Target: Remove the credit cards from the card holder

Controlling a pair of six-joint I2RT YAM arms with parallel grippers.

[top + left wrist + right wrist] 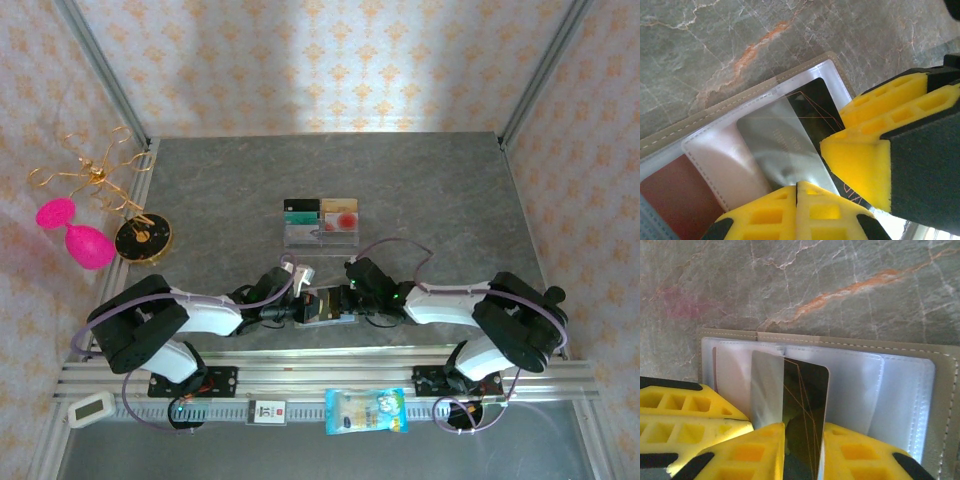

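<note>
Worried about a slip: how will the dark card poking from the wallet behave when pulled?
The dark card looks stiff: it stands flat, unbent. Its glossy face may slip in the right gripper. The thin card holder seems light, so it might drag along.

The desk is finished like smooth stone. The card holder is made of matt cloth and glossy plastic.

Floral wallpaper walls, grey marble table
</note>
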